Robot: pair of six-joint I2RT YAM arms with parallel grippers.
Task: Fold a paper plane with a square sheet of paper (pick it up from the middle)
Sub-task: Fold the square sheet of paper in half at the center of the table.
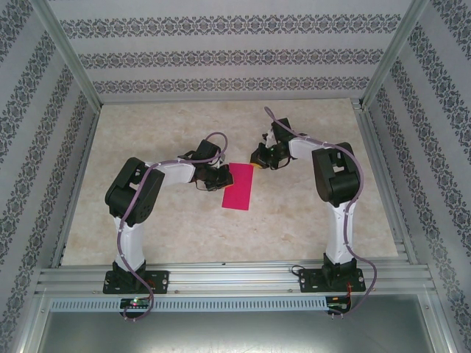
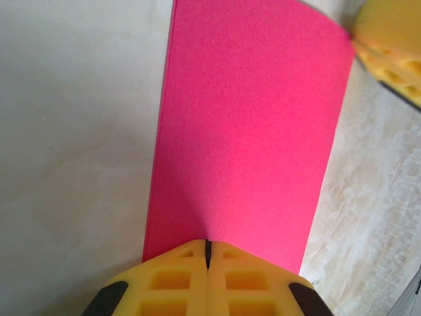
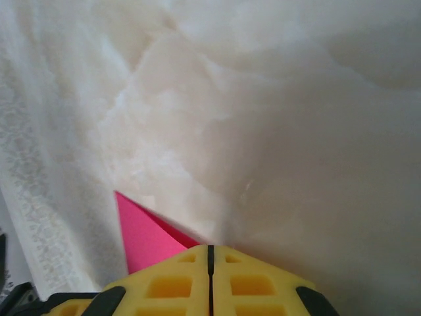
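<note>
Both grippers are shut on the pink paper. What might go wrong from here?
The right gripper pinches only a corner of the paper; that corner may slip out or tear under tension. The left gripper is shut on the paper's face, so the thin paper could buckle between them and crease crookedly.

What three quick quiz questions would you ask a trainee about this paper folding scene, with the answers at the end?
1. True or false: the pink paper is already a pointed dart.
2. The left gripper is: A, open above the paper; B, shut on the paper's face; C, resting away from the paper.
3. Fill in: the right gripper is shut on a ____ of the paper.

Key: 1 false, it lies as a plain rectangle. 2 B. 3 corner.
</note>
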